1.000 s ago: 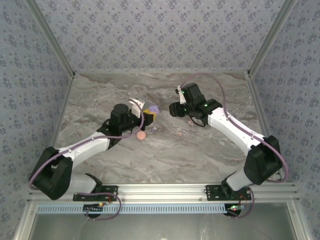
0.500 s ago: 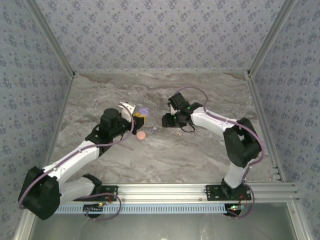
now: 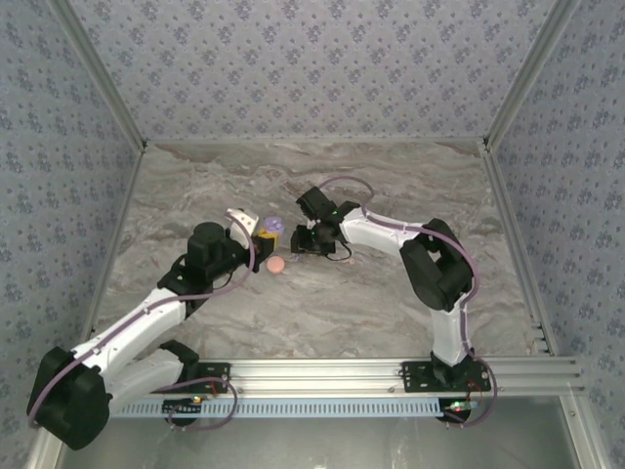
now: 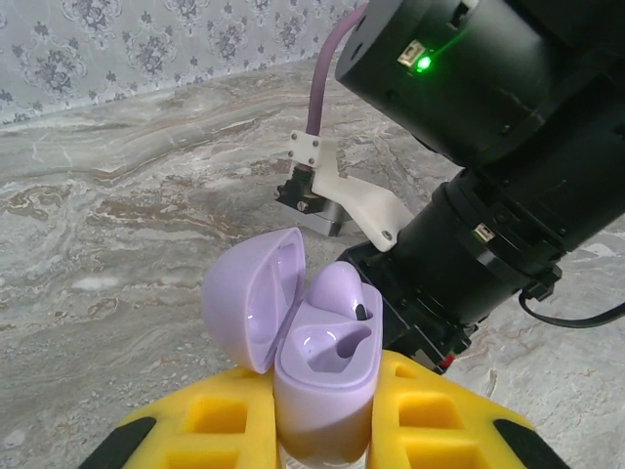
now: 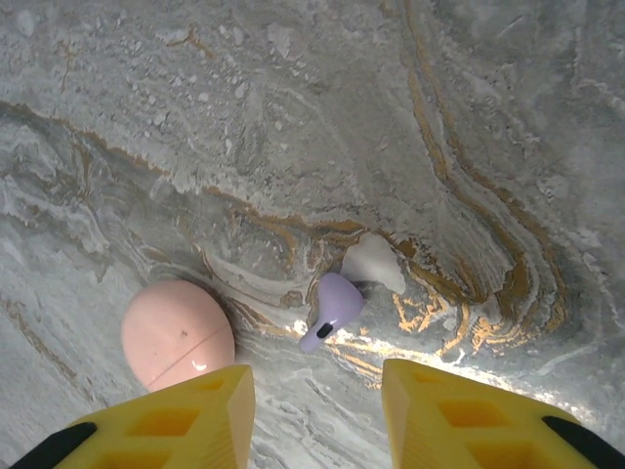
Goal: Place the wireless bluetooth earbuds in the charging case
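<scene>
My left gripper (image 4: 322,435) is shut on the open lilac charging case (image 4: 322,391), held upright between its yellow fingers (image 4: 195,425). The lid (image 4: 249,303) hangs open to the left. One lilac earbud (image 4: 342,288) sits in the far slot; the near slot (image 4: 327,347) is empty. In the top view this case (image 3: 274,226) is just left of my right gripper (image 3: 305,241). My right gripper (image 5: 317,410) is open, pointing down above a loose lilac earbud (image 5: 332,308) that lies on the marble.
A shut pink case (image 5: 178,334) lies on the marble just left of the loose earbud, also seen from above as the pink case (image 3: 276,265) below the left gripper. The right arm (image 4: 488,147) stands close behind the lilac case. The marble table (image 3: 391,303) has walls on three sides.
My right gripper has swung left across the table to hang over the loose lilac earbud beside the pink case. My left gripper has drawn back leftward with the lilac case.
</scene>
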### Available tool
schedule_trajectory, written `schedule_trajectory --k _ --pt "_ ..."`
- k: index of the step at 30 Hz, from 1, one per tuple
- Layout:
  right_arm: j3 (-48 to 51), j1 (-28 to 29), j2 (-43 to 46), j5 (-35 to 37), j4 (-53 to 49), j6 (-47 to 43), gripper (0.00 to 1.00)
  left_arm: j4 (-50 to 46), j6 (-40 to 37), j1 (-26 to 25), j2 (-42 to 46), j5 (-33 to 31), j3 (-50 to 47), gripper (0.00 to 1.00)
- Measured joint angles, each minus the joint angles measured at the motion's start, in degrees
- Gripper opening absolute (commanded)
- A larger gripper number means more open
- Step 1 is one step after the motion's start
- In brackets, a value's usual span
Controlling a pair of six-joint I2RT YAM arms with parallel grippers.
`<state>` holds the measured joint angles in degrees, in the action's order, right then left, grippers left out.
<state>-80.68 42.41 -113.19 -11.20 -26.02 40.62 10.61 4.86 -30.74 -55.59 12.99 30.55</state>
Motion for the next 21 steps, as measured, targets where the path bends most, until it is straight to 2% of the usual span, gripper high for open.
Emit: schedule_trajectory --k 15,21 --pt "-4.85 0.50 -6.38 -0.42 -2.75 2.32 0.34 0.26 -0.98 0.02 1.53 0.00 -1.88 0.15" --pt "-7.34 1.07 -8.17 -0.15 -4.37 2.49 0.27 0.39 -0.98 0.02 1.57 -0.02 -1.90 0.15"
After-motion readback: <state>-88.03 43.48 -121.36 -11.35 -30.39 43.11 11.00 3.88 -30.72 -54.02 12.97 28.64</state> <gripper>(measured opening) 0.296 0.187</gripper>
